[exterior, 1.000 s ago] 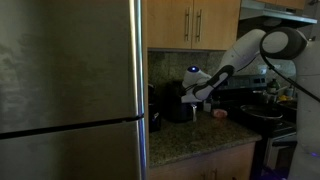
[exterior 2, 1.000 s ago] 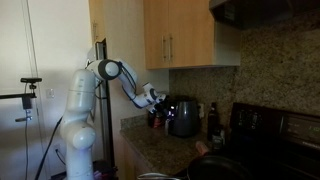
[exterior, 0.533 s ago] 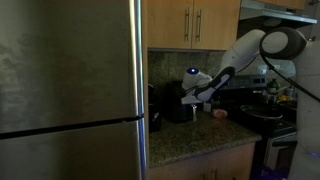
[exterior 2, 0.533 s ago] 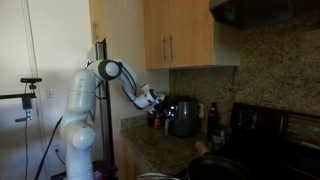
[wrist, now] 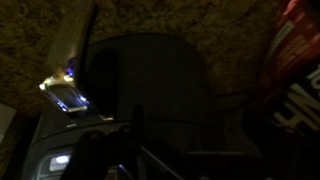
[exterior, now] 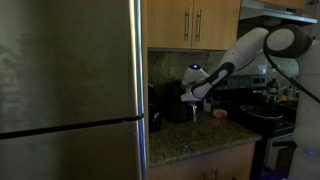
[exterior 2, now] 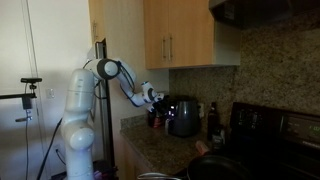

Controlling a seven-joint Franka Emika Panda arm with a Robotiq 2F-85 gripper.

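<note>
Dark and rounded, the air fryer on the granite table stands untouched, the gripper hovering just beside it, jaws spread wide, nothing grasped yet.

In both exterior views we look from afar, from opposite sides, sharing the end effector and the counter beneath it; our wrist view looks close ahead.

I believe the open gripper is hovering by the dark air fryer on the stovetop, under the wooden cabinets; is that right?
Not quite: the air fryer stands on the granite counter, not the stovetop, as an exterior view shows. The gripper is open beside it, under the wooden cabinets.
</note>
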